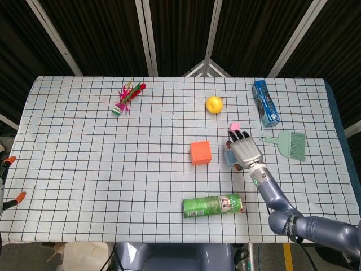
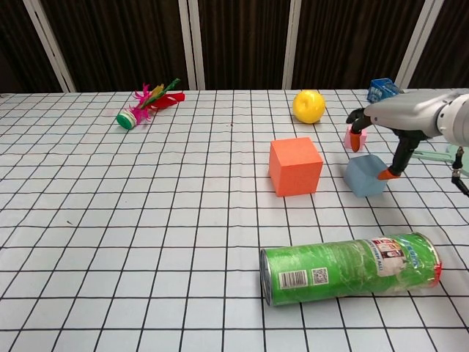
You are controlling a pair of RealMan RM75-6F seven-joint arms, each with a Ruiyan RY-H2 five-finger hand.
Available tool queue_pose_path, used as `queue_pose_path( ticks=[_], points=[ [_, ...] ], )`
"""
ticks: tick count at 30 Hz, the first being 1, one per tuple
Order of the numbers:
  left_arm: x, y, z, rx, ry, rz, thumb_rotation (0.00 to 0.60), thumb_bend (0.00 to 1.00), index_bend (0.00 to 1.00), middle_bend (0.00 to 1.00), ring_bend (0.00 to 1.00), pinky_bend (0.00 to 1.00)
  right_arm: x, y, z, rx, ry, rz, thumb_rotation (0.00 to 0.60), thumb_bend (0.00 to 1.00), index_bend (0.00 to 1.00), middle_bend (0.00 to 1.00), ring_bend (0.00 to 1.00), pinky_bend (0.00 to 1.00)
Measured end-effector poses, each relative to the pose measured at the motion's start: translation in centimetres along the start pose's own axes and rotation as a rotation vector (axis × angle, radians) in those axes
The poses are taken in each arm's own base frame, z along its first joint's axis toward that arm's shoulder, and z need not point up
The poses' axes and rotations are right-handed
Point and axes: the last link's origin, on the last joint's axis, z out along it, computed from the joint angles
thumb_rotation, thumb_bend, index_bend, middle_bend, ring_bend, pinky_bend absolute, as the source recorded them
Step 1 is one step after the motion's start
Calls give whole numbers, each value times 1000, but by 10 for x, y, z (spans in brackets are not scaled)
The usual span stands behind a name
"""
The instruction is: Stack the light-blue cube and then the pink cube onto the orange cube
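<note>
The orange cube (image 1: 200, 152) (image 2: 294, 166) stands near the table's middle. Just to its right sits the light-blue cube (image 2: 364, 176), of which the head view shows only a sliver (image 1: 228, 158) beside my right hand (image 1: 245, 151). That hand (image 2: 407, 114) hovers over the cube's right side, palm down, with its fingers spread and nothing held. One orange-tipped fingertip (image 2: 388, 174) hangs at the cube's right edge. The small pink cube (image 1: 234, 125) (image 2: 353, 136) lies just beyond, partly behind a finger. My left hand is partly in view at the left edge of the head view.
A green can (image 1: 212, 205) (image 2: 350, 268) lies on its side in front of the cubes. A yellow ball (image 1: 214, 104), a blue box (image 1: 265, 103) and a green dustpan brush (image 1: 290, 142) are behind and to the right. A feather shuttlecock (image 1: 125, 97) lies far left.
</note>
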Motion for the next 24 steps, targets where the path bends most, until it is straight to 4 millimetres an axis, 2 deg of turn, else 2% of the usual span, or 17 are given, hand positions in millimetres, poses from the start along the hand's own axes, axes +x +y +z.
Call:
queue_pose_path(
  ticks=[12,24],
  points=[
    [-1,1,0,5,-8,9,600,200,133,19,0,18,-9,3,10,-13,-24,5,600,294,365,78,69,128],
    [-2,4,-3,16,-14,13,600,200,133,14,0,18,-10,8,15,-17,-24,29,600,396,537,78,91,128]
  ],
)
